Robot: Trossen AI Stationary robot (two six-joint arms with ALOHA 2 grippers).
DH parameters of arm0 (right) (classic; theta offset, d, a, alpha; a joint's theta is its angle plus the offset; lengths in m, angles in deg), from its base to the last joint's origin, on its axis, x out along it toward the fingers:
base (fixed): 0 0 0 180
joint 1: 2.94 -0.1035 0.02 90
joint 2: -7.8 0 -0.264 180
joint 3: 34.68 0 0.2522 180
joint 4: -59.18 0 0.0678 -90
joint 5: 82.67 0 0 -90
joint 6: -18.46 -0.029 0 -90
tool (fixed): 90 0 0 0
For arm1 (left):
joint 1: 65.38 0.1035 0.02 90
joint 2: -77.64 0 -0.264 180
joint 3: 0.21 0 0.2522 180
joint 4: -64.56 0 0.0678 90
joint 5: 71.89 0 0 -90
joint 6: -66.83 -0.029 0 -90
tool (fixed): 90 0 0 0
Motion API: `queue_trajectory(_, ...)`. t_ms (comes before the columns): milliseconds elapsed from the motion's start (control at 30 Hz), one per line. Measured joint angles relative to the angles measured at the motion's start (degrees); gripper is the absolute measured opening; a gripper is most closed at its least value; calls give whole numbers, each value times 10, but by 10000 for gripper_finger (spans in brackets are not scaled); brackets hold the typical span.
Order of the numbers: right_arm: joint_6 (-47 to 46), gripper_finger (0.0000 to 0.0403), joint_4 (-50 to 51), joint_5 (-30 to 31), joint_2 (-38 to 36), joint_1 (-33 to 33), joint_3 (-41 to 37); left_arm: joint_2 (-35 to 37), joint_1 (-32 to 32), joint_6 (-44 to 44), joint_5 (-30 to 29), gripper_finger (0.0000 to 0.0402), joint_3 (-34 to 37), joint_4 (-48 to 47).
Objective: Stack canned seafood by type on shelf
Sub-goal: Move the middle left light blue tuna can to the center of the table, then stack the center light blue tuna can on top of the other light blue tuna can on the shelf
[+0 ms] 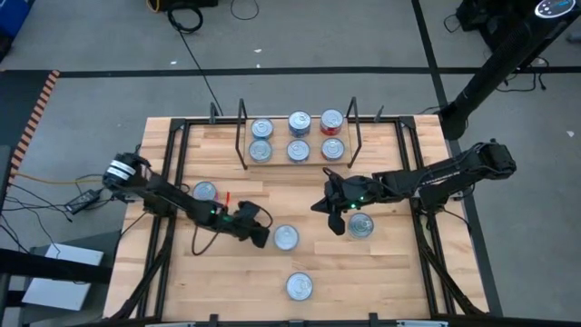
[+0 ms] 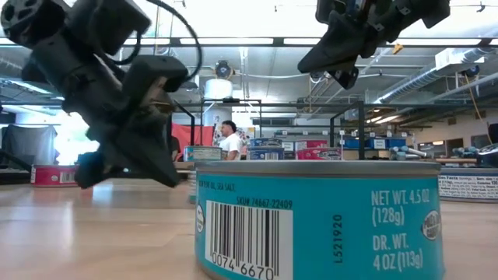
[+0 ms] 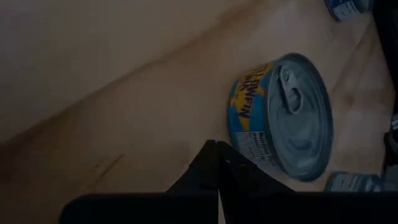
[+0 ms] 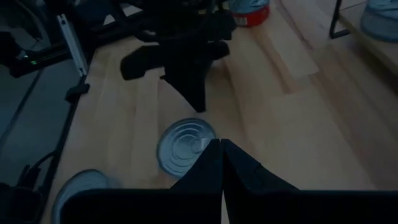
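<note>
The shelf (image 1: 297, 138) stands at the table's far side and carries six tins in two rows; one (image 1: 331, 120) has a red label. Loose tins lie flat on the table: one to the left (image 1: 205, 191), one in the middle (image 1: 286, 238), one to the right (image 1: 360, 224) and one by the near edge (image 1: 300, 287). My left gripper (image 1: 260, 234) is low and shut, just left of the middle tin (image 3: 286, 118), which has a blue label. My right gripper (image 1: 334, 216) is shut and raised (image 2: 346, 54), left of the right tin. Its wrist view shows the middle tin (image 4: 186, 146) beneath.
Black frame rails (image 1: 172, 182) run along the table's left and right sides. The shelf's wire uprights (image 1: 243, 136) stand at both its ends. The near-edge tin (image 2: 319, 222) fills the low view's foreground. Bare wood lies between the shelf and the loose tins.
</note>
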Motion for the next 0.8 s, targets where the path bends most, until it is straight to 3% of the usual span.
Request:
queue_trajectory(200, -22, 7, -2, 4, 3, -31, 0, -64, 7, -118, -5, 0, -61, 19)
queue_trajectory(367, -24, 7, -12, 13, 31, -81, 0, -90, 23, -239, -42, 0, -61, 136)
queue_trajectory(500, -39, 7, -53, 29, 75, -116, 0, -114, 48, -275, -48, 0, -31, 225)
queue_trajectory(800, -55, 7, -61, 23, 147, -182, 16, -195, 85, -365, 19, 0, -23, 454)
